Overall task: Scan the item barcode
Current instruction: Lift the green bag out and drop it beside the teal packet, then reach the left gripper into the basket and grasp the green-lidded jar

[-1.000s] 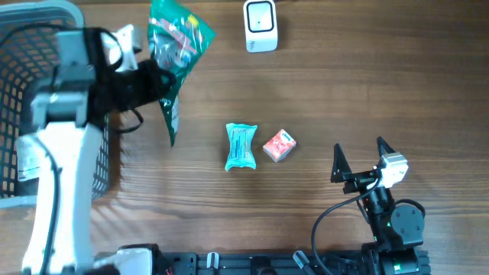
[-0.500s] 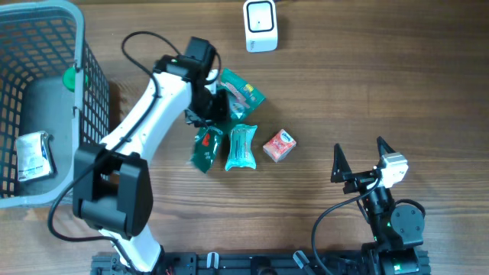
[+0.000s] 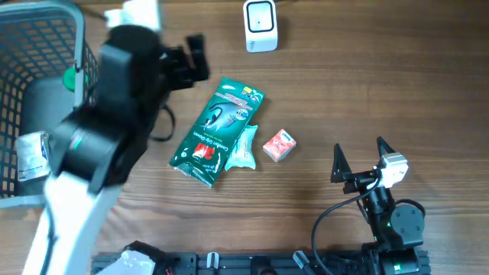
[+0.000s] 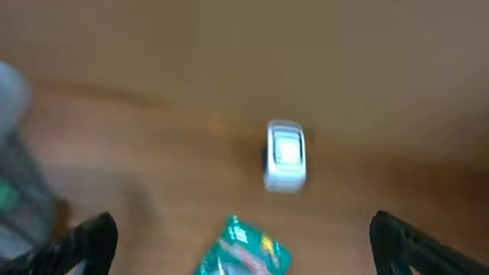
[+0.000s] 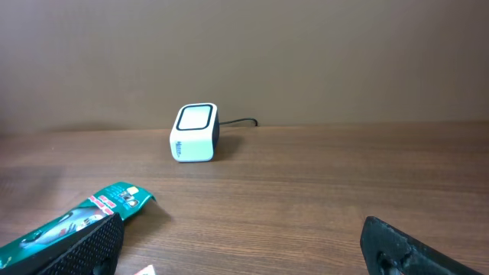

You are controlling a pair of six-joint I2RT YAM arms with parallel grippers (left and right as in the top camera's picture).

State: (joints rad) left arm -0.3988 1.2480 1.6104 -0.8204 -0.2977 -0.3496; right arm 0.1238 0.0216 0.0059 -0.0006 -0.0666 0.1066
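The left gripper (image 4: 241,228) hangs above the table's far-left part with its fingers spread wide and nothing between them. The green packet (image 3: 218,130) lies flat and free of it near the middle of the table, slanted, its upper end pointing toward the scanner (image 3: 260,25) at the far edge. Its lower right side overlaps a teal packet (image 3: 246,149), with a small red box (image 3: 280,146) just beside that. The right gripper (image 3: 359,145) sits by the near edge, wide open and empty.
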